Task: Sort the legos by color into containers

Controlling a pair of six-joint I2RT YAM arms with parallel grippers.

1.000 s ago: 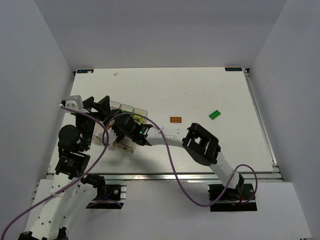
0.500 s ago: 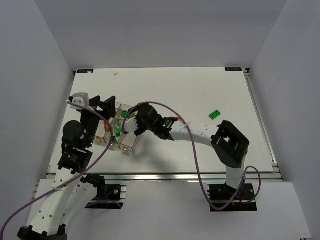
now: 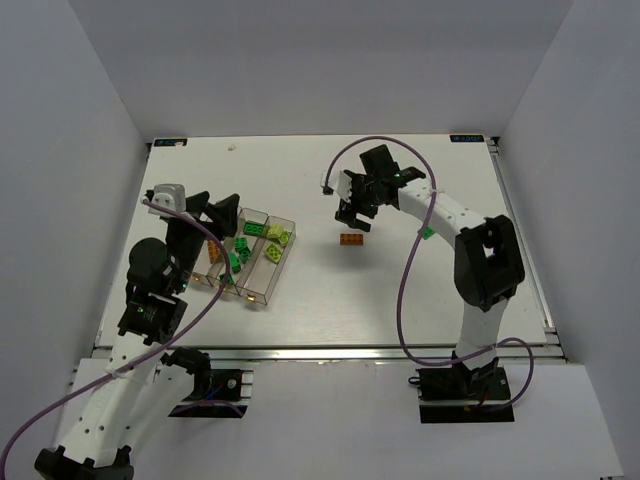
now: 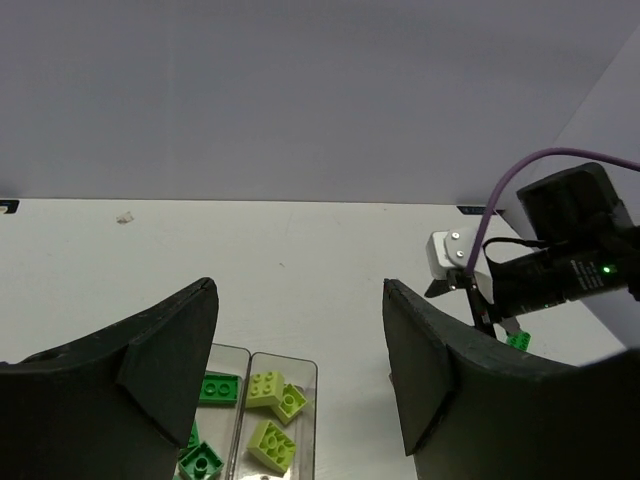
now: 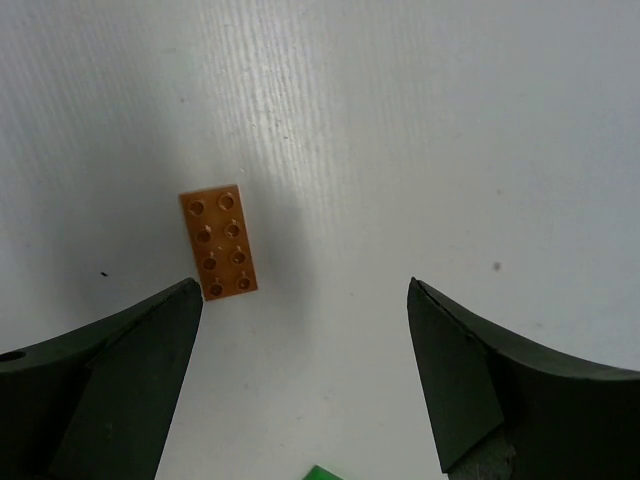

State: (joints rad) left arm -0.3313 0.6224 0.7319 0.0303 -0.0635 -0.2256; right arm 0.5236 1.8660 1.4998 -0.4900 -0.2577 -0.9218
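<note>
The clear containers (image 3: 262, 285) stand in a joined row at the left, holding orange, dark green (image 3: 240, 258) and lime legos (image 3: 274, 236). The left wrist view shows the dark green (image 4: 218, 388) and lime legos (image 4: 268, 388) in two bins. My left gripper (image 3: 224, 212) (image 4: 300, 330) is open and empty, high above the bins' far end. My right gripper (image 3: 354, 217) (image 5: 305, 300) is open and empty, hovering just beyond a flat orange-brown lego (image 3: 351, 239) (image 5: 218, 242) on the table. A dark green lego (image 3: 427, 233) (image 5: 325, 473) lies further right, partly behind the right arm.
The white table (image 3: 400, 300) has raised rails at its right and near edges. Grey walls close it in at the back and both sides. A purple cable (image 3: 404, 290) loops from the right arm over the table. The right gripper also shows in the left wrist view (image 4: 470, 280).
My right arm has swung away from the bins to the right and back, and now hangs by the orange-brown lego. The left gripper shifted slightly. The bins' contents are now uncovered.
</note>
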